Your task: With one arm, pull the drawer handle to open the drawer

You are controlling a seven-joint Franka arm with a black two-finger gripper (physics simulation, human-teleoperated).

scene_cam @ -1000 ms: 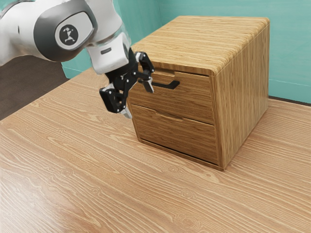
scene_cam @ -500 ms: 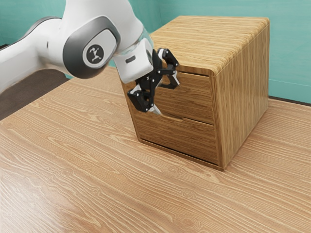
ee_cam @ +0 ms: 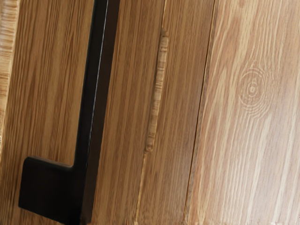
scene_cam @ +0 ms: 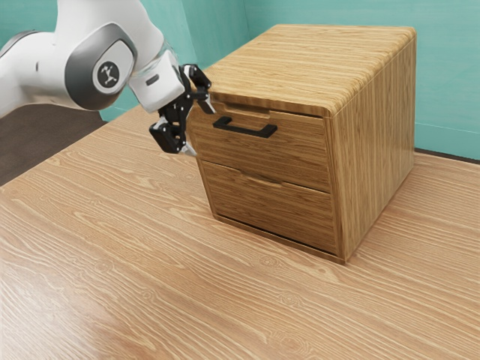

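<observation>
- The black two-finger pincer [scene_cam: 197, 129] hangs released, its fingers spread wide and grasping nothing; it sits on the white arm [scene_cam: 90, 64], which enters from the exterior view's left
- The light-brown wooden two-drawer cabinet [scene_cam: 367, 142] stands on the wood-grain tabletop [scene_cam: 150, 262], at 3 o'clock from the pincer; teal wall [scene_cam: 450, 67] behind it
- The upper drawer [scene_cam: 300, 154] lies flush with the cabinet front, shut; the lower drawer [scene_cam: 277, 206] sits at 6 o'clock from it, also flush
- The long black bar handle [scene_cam: 245, 129] is on the upper drawer's front, at 3 o'clock from the pincer and just beside its upper finger [scene_cam: 204, 99]; no finger wraps it
- In the wrist view the handle [ee_cam: 96, 93] runs lengthwise across the drawer front [ee_cam: 47, 93], one black foot visible; the tabletop [ee_cam: 253, 117] shows a round knot
</observation>
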